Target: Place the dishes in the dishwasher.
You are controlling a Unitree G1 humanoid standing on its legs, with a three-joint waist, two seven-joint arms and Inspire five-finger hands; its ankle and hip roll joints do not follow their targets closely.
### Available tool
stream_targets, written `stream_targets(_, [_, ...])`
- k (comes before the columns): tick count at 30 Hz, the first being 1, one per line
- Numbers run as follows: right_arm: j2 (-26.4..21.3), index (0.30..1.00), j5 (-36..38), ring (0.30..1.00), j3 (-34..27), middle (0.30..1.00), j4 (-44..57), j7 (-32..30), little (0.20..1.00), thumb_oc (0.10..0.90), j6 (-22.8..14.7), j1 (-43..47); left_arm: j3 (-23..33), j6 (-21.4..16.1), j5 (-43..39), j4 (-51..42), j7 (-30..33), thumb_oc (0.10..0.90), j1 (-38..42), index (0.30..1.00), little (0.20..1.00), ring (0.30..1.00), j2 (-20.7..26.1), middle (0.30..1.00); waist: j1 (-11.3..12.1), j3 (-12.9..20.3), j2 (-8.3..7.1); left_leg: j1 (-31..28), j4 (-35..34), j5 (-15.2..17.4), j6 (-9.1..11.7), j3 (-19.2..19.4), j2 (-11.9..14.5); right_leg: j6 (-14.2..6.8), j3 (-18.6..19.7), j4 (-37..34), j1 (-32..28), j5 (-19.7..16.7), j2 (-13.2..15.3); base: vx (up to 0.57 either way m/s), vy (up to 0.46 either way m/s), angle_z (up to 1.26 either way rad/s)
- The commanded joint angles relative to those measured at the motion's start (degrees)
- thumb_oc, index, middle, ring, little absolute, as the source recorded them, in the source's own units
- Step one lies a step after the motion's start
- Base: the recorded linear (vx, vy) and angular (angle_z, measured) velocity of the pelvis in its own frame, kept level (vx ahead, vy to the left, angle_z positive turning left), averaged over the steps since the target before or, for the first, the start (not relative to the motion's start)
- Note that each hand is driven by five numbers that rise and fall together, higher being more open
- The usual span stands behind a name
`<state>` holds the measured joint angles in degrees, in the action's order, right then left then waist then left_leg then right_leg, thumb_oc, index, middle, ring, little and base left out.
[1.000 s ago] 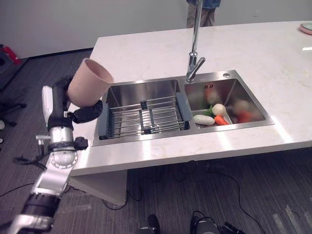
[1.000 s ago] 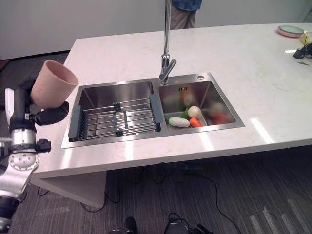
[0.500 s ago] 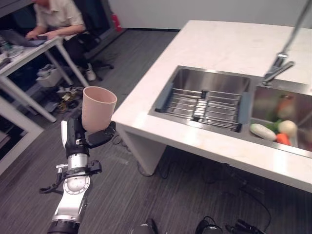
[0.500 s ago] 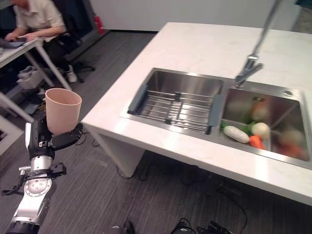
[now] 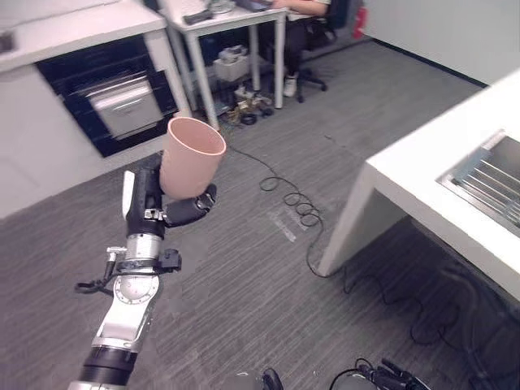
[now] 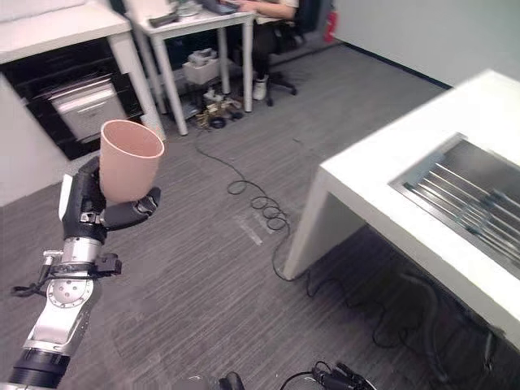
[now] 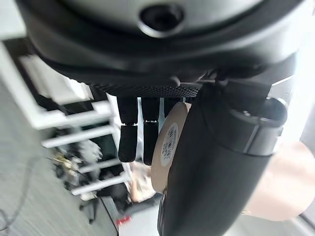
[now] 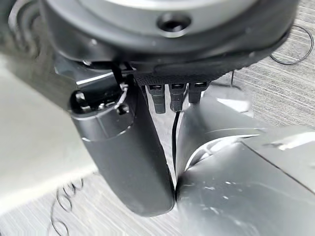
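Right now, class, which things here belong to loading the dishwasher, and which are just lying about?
Job:
cup, upright in the left hand
dark appliance in the white cabinet, possibly the dishwasher

Lying about:
sink rack
desk
clutter under the desk

One pink cup [image 5: 189, 158]. One robot hand [image 5: 166, 207] around it, and a second robot hand [image 8: 147, 147] in its own wrist view. One sink rack [image 6: 479, 199]. Two white countertops [image 6: 390, 179]. One desk [image 6: 183, 16]. One seated person [image 6: 272, 12].
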<state>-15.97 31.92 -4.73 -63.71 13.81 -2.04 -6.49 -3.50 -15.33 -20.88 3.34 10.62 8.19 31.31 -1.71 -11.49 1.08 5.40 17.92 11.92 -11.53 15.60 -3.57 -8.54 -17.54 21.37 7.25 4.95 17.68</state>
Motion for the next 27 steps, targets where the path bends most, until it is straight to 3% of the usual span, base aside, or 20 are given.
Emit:
stream_targets(1, [-0.1,0.9,3.1,0.9,1.1,0.9,1.4,4.2,0.9,0.8,-1.4,-0.9,1.5,-7.7,-1.8,-6.9,-3.9,0.4,4.2,0.3,0.3,0.3,-0.3,0.3,-2.6,0.7,0.78,-2.8,-0.7,2.1,9.8,-2.8,5.1,-0.9,1.1,-4.2,-2.3,-0.5,-5.3,0.1,0.085,1.83])
stream_targets(6, [0.1,0.9,5.3,0.9,2.2,0.9,3.2,6.7,0.9,0.8,-0.2,-1.3,0.4,-6.8,-1.5,-6.3,-4.6,0.4,3.9,0.3,0.3,0.3,-2.1,0.3,-2.4,1.6,-0.41,-2.3,-0.7,2.2,9.6,-3.9,3.6,-0.7,3.6,-4.2,-1.8,0.8,-7.0,0.14,-0.011,1.11])
stream_targets(7, [0.2,0.9,4.7,0.9,2.4,0.9,2.6,7.0,0.9,0.8,0.3,-1.0,0.2,-6.4,-2.9,-6.4,-5.7,0.4,3.6,0.3,0.3,0.3,-2.4,0.3,-2.2,2.0,-0.75,-2.2,-0.7,2.6,9.3,-5.1,2.7,-0.7,5.7,-4.2,-1.0,0.9,-7.5,0.21,-0.117,0.8])
stream_targets(12, [0.2,0.9,3.5,0.9,2.5,0.9,0.3,7.7,0.9,0.8,0.5,0.3,0.1,-6.8,-5.2,-6.2,-8.9,0.4,1.9,0.3,0.3,0.3,-2.5,0.3,-1.9,2.7,-0.74,-2.0,-0.7,2.5,9.2,-7.7,2.0,-1.0,10.2,-4.2,1.1,0.1,-8.4,0.22,-0.219,0.33])
stream_targets(17, [-0.7,0.9,1.5,0.9,4.5,0.9,-2.0,7.5,0.9,0.8,0.1,2.3,1.0,-7.2,-4.3,-7.6,-8.4,0.4,-0.4,0.3,0.3,0.3,-2.1,0.3,-0.9,2.8,-0.97,-4.2,-0.7,1.7,9.6,-8.7,3.7,2.0,9.2,-4.2,-2.1,2.9,-11.1,0.3,-0.437,0.51])
stream_targets(18, [-1.5,0.9,-2.9,0.9,5.3,0.9,-2.4,7.4,0.9,0.8,-1.7,2.8,0.5,-6.6,-3.8,-8.5,-7.3,0.4,-0.3,0.3,0.3,0.3,-1.7,0.3,-0.6,1.9,-2.3,-5.9,-0.7,0.0,9.7,-8.9,2.8,3.5,10.2,-4.2,-3.4,3.5,-11.5,0.28,-0.479,0.41])
stream_targets(19, [-1.8,0.9,-2.6,0.9,6.0,0.9,-2.6,7.6,0.9,0.8,-2.2,3.1,0.3,-6.3,-4.2,-8.8,-7.3,0.4,-0.1,0.3,0.3,0.3,-1.6,0.3,-0.2,1.5,-3.17,-6.6,-0.7,-1.5,9.9,-8.8,2.2,4.0,10.7,-4.2,-3.9,3.7,-11.2,0.26,-0.505,0.4])
stream_targets(23, [-3.5,0.9,2.4,0.9,5.9,0.9,-4.2,8.6,0.9,0.8,-1.8,4.7,1.1,-6.5,-4.3,-9.5,-9.8,0.4,-0.2,0.3,0.3,0.3,-1.3,0.3,0.9,-0.5,-4.14,3.6,20.3,-6.2,11.3,-8.4,3.0,6.6,11.9,-4.2,-6.0,4.1,-12.6,0.14,-0.327,0.2])
stream_targets(24, [-3.8,0.9,2.1,0.9,5.7,0.9,-4.8,8.8,0.9,0.8,-2.1,4.7,1.3,-6.2,-4.7,-9.1,-10.5,0.4,0.3,0.3,0.3,0.3,-1.1,0.3,0.7,-0.7,-4.13,5.5,22.7,-6.6,11.4,-7.5,3.7,7.0,11.7,-4.2,-6.4,4.3,-13.0,0.23,-0.276,0.23])
stream_targets(26, [-3.9,0.9,1.7,0.9,5.3,0.9,-5.5,9.5,0.9,0.8,-2.3,4.3,0.8,-5.9,-7.2,-7.8,-13.1,0.4,2.2,0.3,0.3,0.3,-0.6,0.3,0.4,-0.9,-3.6,7.1,18.3,-7.2,11.2,-4.8,3.3,7.0,11.5,-4.2,-7.6,5.5,-14.1,0.37,-0.144,0.5])
stream_targets(27, [-3.8,0.9,0.7,0.9,5.5,0.9,-6.2,10.0,0.9,0.8,-1.7,4.5,0.0,-7.0,-7.4,-6.7,-14.9,0.4,2.8,0.3,0.3,0.3,-0.4,0.3,0.9,-1.6,-1.95,7.5,3.6,-10.0,11.5,-2.9,-0.1,6.2,13.5,-4.2,-9.6,7.1,-16.7,0.61,-0.014,0.21])
